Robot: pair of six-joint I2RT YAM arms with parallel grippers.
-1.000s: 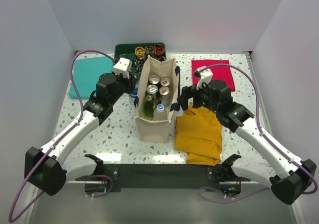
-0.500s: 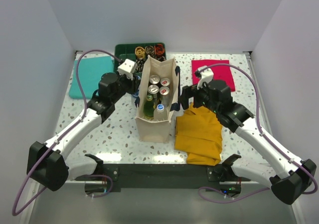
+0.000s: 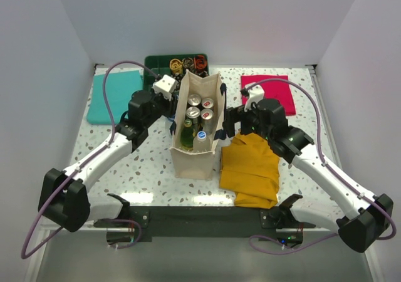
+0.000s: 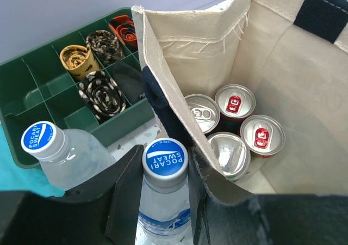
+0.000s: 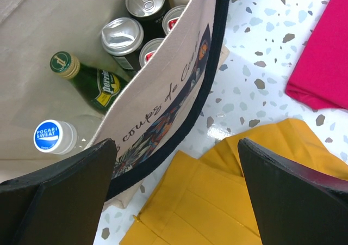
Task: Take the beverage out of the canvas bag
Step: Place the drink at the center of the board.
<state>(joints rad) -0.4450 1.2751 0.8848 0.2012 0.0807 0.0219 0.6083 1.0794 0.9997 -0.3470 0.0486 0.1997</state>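
Gripping a blue-capped Pocari Sweat bottle (image 4: pixel 164 160), L pincer (image 4: pixel 163 201) was clamped round it just outside canvas bag's (image 3: pixel 195 160) left wall, w/ a 2nd such bottle (image 4: pixel 43 141) beside it. Bag stood upright on desk (image 3: pixel 138 169), holding 4 cans (image 3: pixel 199 106), a green bottle (image 3: pixel 187 131) & another Pocari bottle (image 3: pixel 201 136). R pincer (image 5: pixel 176 142) gaped wide, empty, just outside bag's right wall, one finger over mustard cloth (image 3: pixel 250 166).

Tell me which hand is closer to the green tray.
Left. The left hand, shut on a bottle, sits just in front of the green tray; the right hand is across the canvas bag.
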